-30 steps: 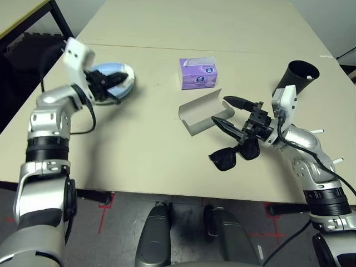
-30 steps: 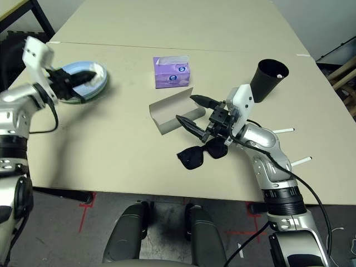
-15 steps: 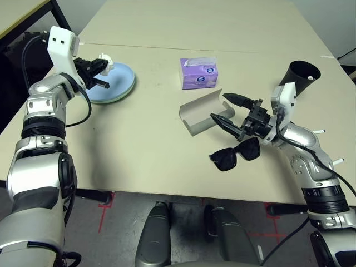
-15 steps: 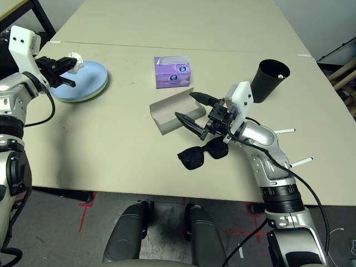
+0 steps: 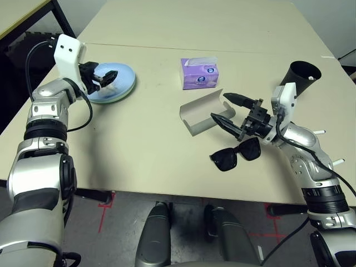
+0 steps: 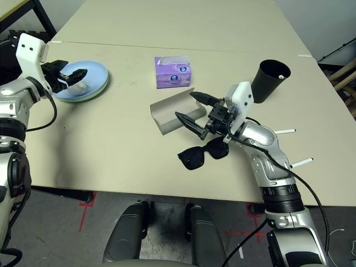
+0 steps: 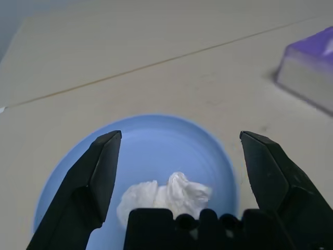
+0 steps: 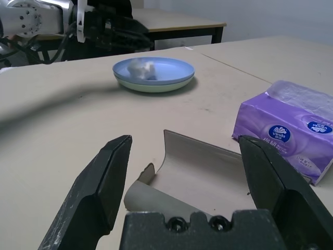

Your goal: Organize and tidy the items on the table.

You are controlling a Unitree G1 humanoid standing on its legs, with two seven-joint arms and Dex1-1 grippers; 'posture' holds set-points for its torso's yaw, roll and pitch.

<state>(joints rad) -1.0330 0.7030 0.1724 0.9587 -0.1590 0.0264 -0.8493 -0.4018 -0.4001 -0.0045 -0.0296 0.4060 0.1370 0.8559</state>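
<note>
**Tissue lying on stacked plates, both grippers wide apart**

One crumpled white tissue [image 7: 165, 197] lies on the light blue plate [image 7: 156, 140], loose, nothing gripping it. Two plates, stacked: the blue one on a pale green plate [image 8: 156, 87], at the table's [image 5: 139, 144] left side. Left gripper [image 5: 104, 77] sits over the plate stack, jaws spread wide either side of the tissue, not touching it.

One grey glasses case [image 5: 201, 113], open and lying on its side, mid-table. One pair of black sunglasses [image 5: 235, 155] flat on the table just in front of the case, under the right gripper [image 5: 231, 111]. Right gripper's jaws apart, empty, pointing at the case, off the table.

One black cup [image 5: 299, 77] upright, far right, behind the right wrist. Two small white sticks [image 6: 282, 131] [image 6: 301, 162] lie on the table by the right forearm, apart from each other. One purple tissue box [image 5: 198, 73] upright behind the case, between plates and cup.
</note>
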